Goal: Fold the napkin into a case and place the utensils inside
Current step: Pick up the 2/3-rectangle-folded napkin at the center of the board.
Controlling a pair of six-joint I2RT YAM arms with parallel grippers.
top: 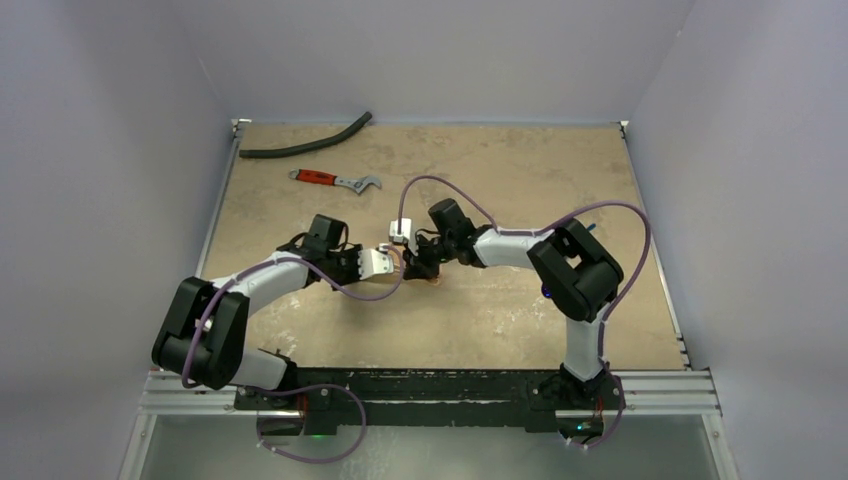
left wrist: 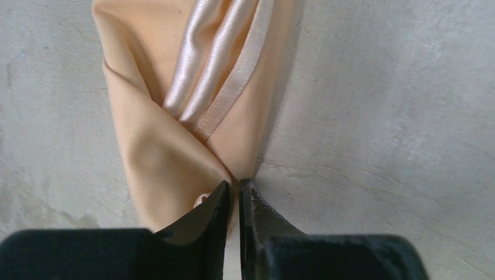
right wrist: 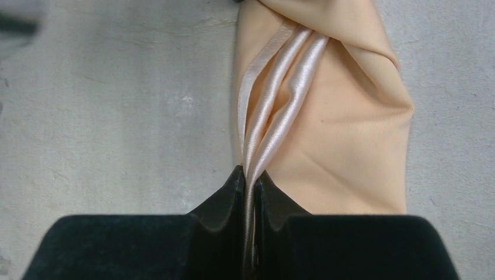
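Closed tight with the right gripper (right wrist: 250,175) on the glossy satin-edged pleats of the soft peach-orange cloth napkin (right wrist: 341,128), bunched just above and right of the black fingertips. Pinched likewise with the left gripper (left wrist: 233,188) on a folded matte corner, with cloth fanning toward upper left. Shown only overhead: a meeting of both grips mid-frame over the mottled tan table (top: 500,320), with the napkin nearly hidden between them. At upper left, well apart, a red-handled wrench (top: 335,180) and curved black hose (top: 305,140).
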